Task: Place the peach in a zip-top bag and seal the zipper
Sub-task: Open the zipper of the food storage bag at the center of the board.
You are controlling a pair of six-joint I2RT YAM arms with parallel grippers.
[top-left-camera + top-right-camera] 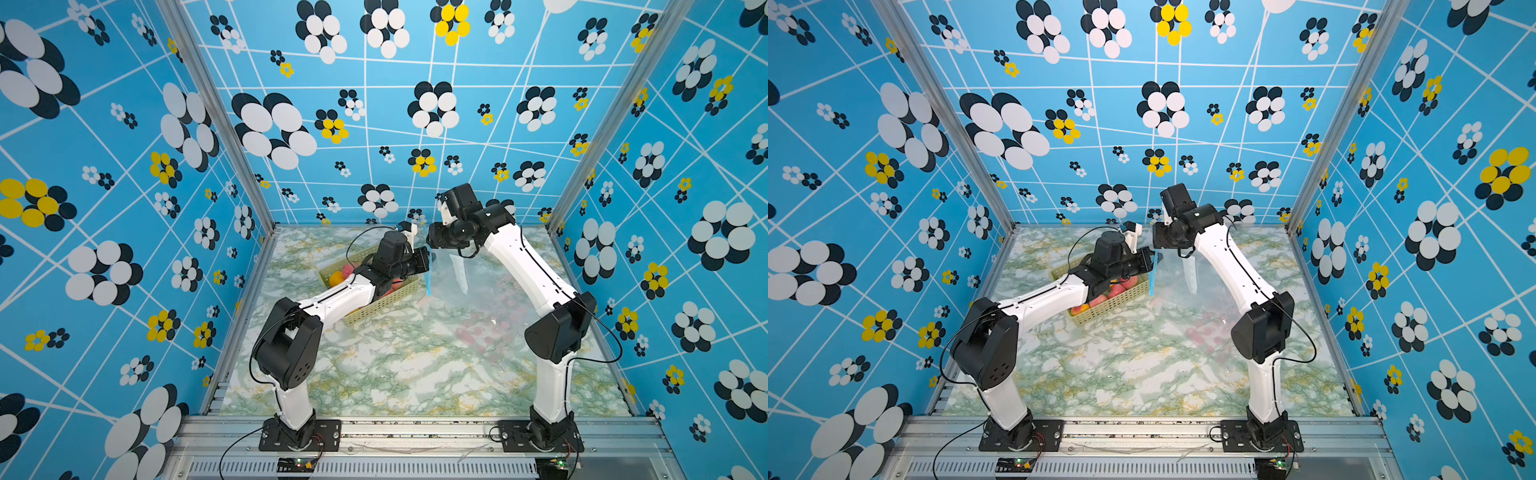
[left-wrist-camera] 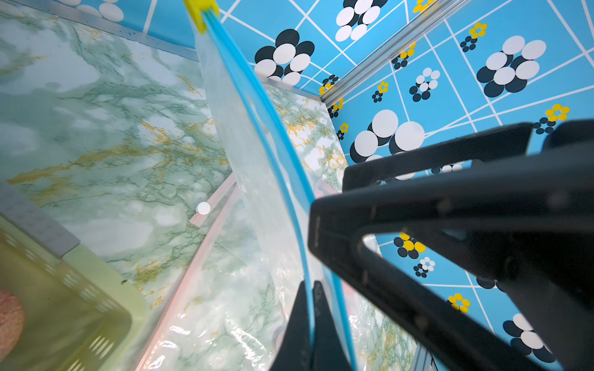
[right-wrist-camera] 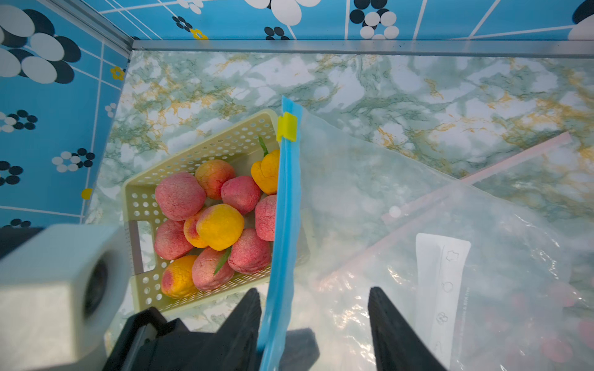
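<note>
Several pink and yellow peaches [image 3: 218,225] lie in a cream perforated basket [image 3: 141,199]. A clear zip-top bag [image 3: 353,192] is lifted by its blue zipper strip [image 3: 286,208], and a yellow slider [image 3: 287,127] sits at the strip's far end. My left gripper [image 2: 310,286] is shut on that blue strip [image 2: 266,128]. My right gripper [image 3: 313,290] is open just above it; the strip runs between its fingers, close to one of them. In both top views the two grippers [image 1: 428,259] [image 1: 1156,243] meet at the strip beside the basket [image 1: 374,307]. I see no peach inside the bag.
A second clear bag with a pink zipper [image 3: 482,173] lies flat on the marble table [image 1: 395,374] under the lifted one. It has a white label [image 3: 442,282] and red prints [image 1: 478,332]. Patterned blue walls close three sides.
</note>
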